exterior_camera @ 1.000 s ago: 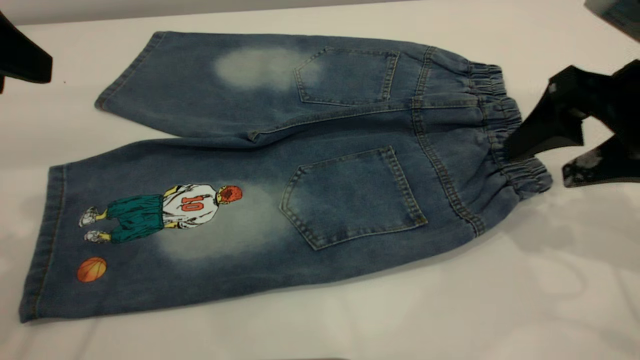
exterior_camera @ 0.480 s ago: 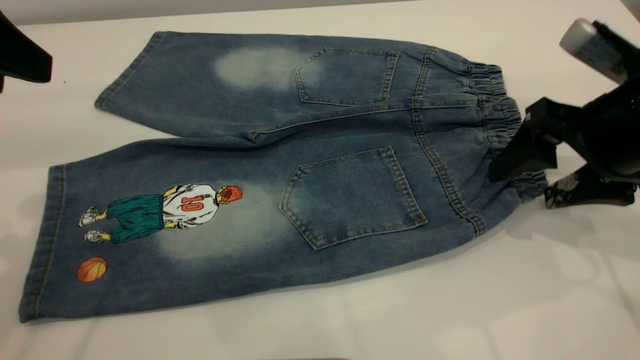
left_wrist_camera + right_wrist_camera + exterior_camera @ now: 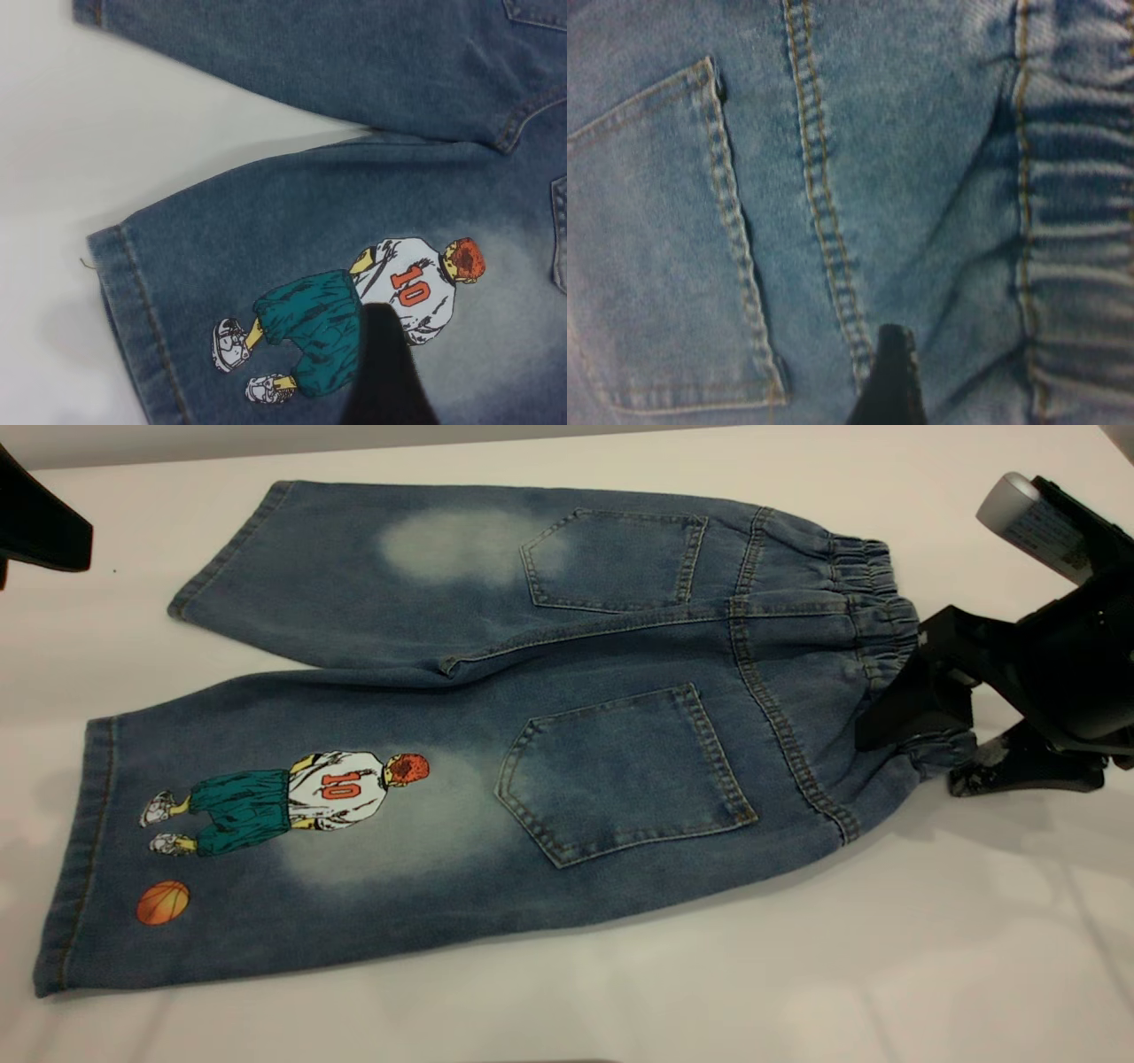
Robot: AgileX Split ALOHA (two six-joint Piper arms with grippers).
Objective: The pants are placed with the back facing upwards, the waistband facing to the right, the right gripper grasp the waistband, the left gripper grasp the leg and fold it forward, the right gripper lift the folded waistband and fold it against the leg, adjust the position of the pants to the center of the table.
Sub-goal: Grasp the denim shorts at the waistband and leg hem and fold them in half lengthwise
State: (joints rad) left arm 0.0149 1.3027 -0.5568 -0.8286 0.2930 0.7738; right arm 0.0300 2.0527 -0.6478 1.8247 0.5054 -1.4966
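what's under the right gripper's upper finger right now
The elastic waistband of the pants lies under the right gripper; one finger sits on it, the other beside it on the table. The cloth directly beneath is covered.

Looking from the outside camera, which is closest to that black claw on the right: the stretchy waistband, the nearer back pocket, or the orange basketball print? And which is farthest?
From the right claw:
1. Waistband, at the pants' right end, between the open claw's jaws.
2. Nearer back pocket, mid-pants.
3. Basketball print, far left, near the leg hem.

Right claw — jaws apart, low
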